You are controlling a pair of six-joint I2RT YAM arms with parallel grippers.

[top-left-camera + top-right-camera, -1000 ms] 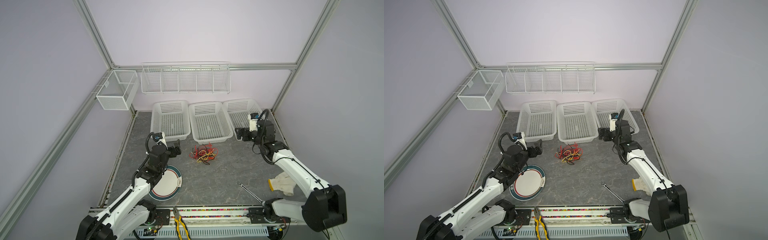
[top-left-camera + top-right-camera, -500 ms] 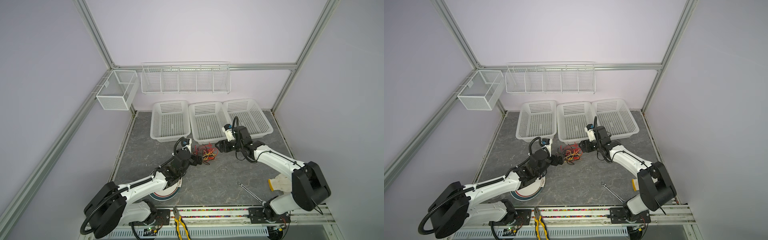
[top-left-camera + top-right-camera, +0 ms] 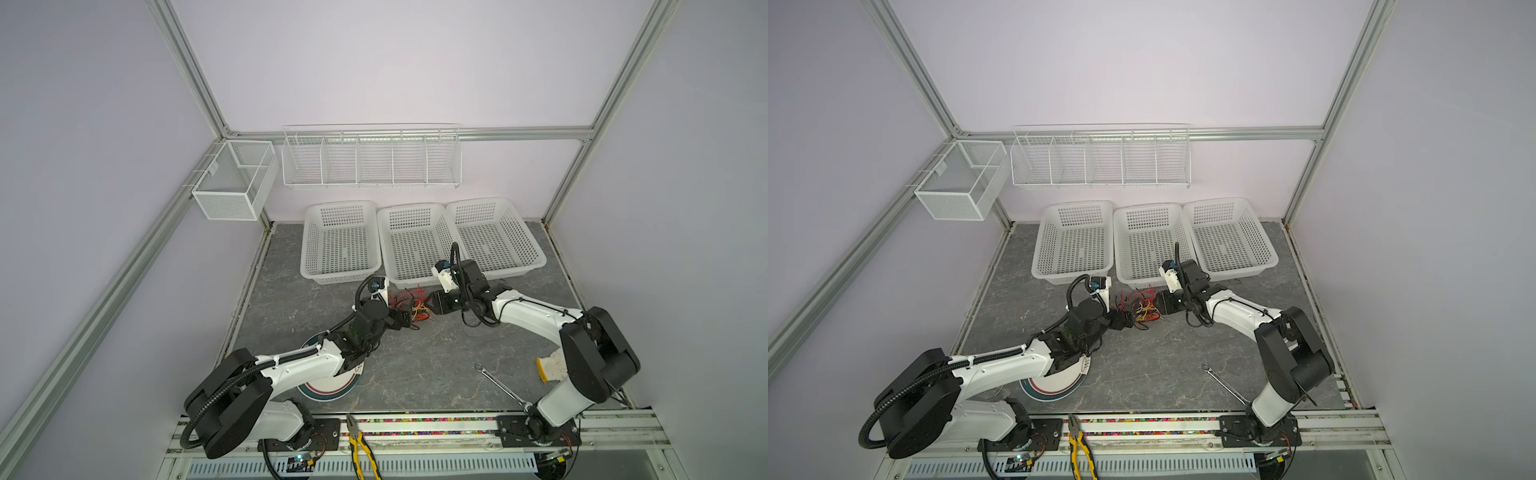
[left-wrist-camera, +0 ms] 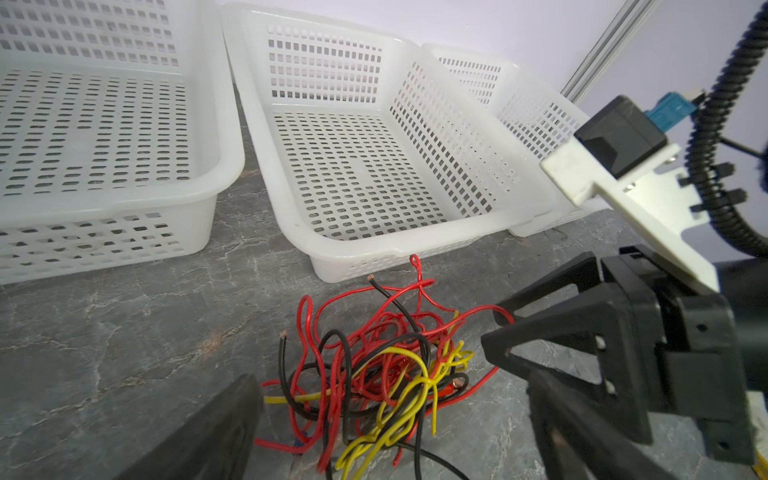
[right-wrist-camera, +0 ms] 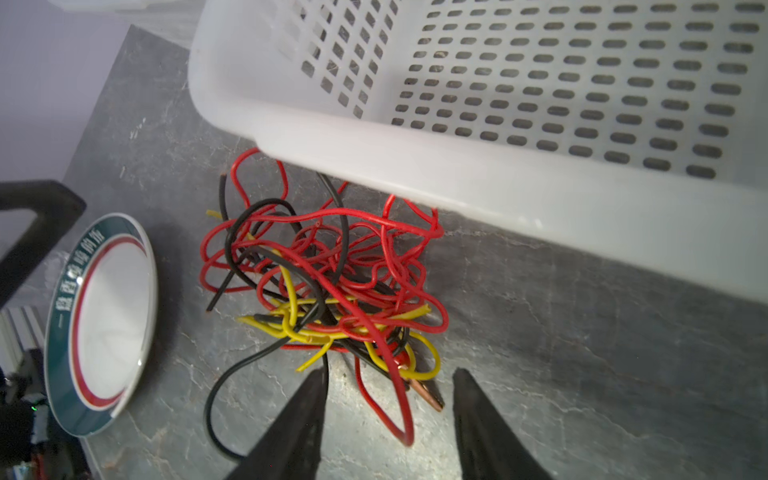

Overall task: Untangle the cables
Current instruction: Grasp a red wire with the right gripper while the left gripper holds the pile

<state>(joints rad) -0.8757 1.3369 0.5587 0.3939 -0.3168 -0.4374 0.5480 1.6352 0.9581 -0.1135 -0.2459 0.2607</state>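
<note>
The cables (image 3: 412, 306) (image 3: 1143, 309) lie as one tangled bundle of red, yellow and black wires on the grey table, just in front of the middle basket. My left gripper (image 3: 404, 319) (image 4: 395, 440) is open, its fingers set wide on either side of the cables (image 4: 374, 365). Facing it from the other side, my right gripper (image 3: 431, 305) (image 5: 388, 374) (image 4: 492, 328) is also open, jaws partly narrowed. A red loop and a copper clip end of the cables (image 5: 332, 291) lie between its fingertips, which are not pressing on them.
Three white baskets (image 3: 316, 274) (image 3: 446, 232) (image 3: 536, 257) line the back; the middle basket's rim (image 5: 457, 174) is behind the bundle. A plate (image 3: 332, 392) (image 5: 104, 311) lies under the left arm. A wrench (image 3: 498, 384), a glove (image 3: 550, 368) and pliers (image 3: 361, 449) lie near the front.
Both arms swung in from the sides to the bundle. The right gripper's jaws have narrowed around a red loop. The left gripper stayed wide open.
</note>
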